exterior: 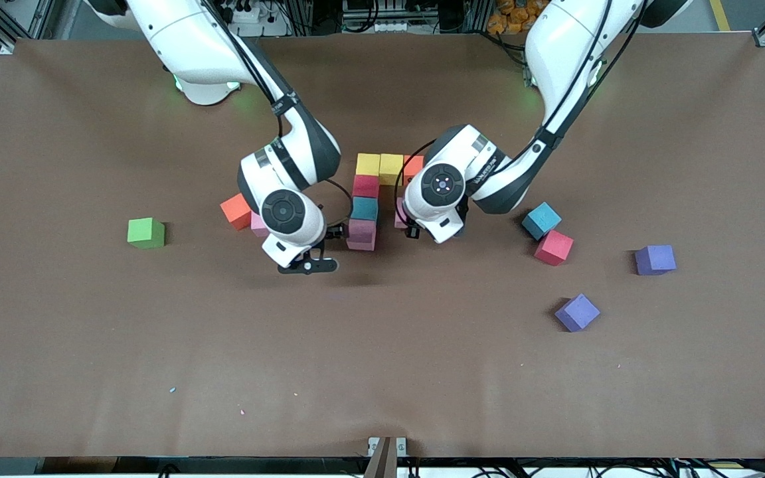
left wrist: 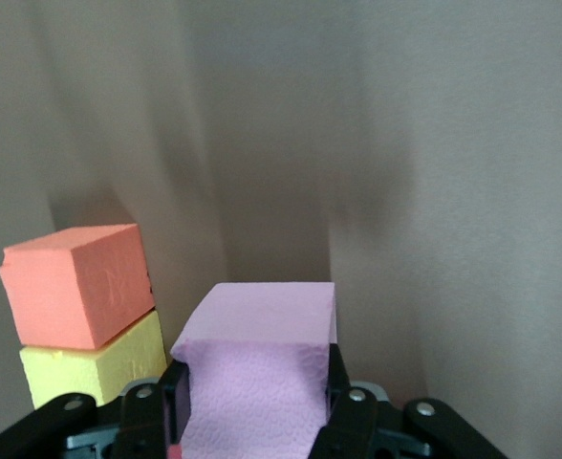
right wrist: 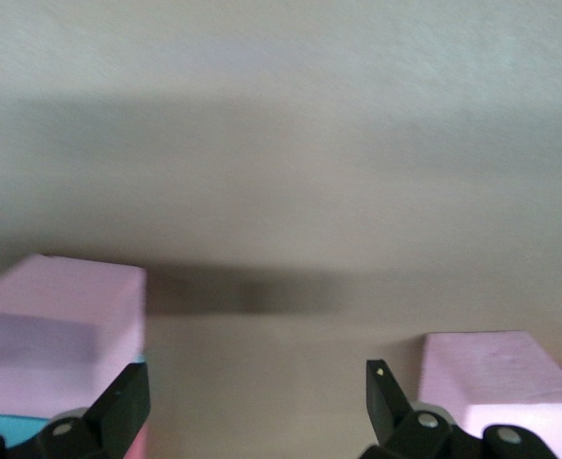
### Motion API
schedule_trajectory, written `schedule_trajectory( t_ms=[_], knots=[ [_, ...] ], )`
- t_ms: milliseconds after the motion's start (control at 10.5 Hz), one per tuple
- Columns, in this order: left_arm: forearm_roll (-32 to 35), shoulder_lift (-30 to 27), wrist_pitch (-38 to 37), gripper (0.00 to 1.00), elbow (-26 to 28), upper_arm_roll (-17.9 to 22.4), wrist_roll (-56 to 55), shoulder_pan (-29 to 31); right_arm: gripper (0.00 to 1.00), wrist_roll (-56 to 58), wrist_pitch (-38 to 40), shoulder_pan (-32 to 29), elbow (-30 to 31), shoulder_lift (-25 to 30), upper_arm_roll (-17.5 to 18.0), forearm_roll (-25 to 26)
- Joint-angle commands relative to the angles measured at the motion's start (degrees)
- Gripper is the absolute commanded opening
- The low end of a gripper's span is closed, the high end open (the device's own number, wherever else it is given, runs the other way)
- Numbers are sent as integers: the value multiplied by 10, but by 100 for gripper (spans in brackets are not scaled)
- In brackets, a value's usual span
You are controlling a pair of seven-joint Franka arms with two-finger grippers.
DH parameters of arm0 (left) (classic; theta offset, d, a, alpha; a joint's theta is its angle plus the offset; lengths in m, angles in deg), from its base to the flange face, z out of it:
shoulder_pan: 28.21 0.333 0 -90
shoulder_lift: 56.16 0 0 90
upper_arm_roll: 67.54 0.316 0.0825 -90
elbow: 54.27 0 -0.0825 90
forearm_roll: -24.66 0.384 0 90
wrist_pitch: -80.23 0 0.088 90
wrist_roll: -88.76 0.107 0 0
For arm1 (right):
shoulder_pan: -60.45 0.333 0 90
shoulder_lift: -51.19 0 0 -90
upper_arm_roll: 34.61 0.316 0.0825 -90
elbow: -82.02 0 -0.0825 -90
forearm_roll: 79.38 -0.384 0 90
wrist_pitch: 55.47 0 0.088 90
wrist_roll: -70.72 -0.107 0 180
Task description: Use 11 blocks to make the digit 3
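Brown bench [exterior: 90, 345]: left gripper [left wrist: 252, 406] jaws grasping pink cube [left wrist: 262, 382] beside orange cube [left wrist: 75, 284]; right gripper [exterior: 336, 232] jaws standing released beside column's pink cube [exterior: 361, 234].

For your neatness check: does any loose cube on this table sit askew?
Yes. The purple cube nearest the front camera sits turned cornerwise; the blue cube and red cube toward the left arm's end sit skewed too.

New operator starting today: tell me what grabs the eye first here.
The half-built digit 3 at mid-table: yellow, red, blue and pink cubes in a column. The left gripper is beside it, shut on a pink cube; the right gripper is open beside the column's pink end. A green cube sits alone toward the right arm's end.
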Motion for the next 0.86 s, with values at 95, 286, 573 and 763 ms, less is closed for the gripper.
schedule_trajectory(
  t_ms=[95,286,573,763],
  knots=[
    [11,11,21,0,-9,5,-67,-9,100,98,2,-3,98,81,-36,-6],
    [16,18,29,0,-8,7,-92,-22,100,141,45,-3,100,102,-74,-5],
    [53,26,34,0,-6,6,-105,-35,100,172,-7,-3,185,128,-92,-6],
    [53,26,47,0,-5,7,-105,-36,100,173,-72,-2,243,130,-90,-10]
  ],
)
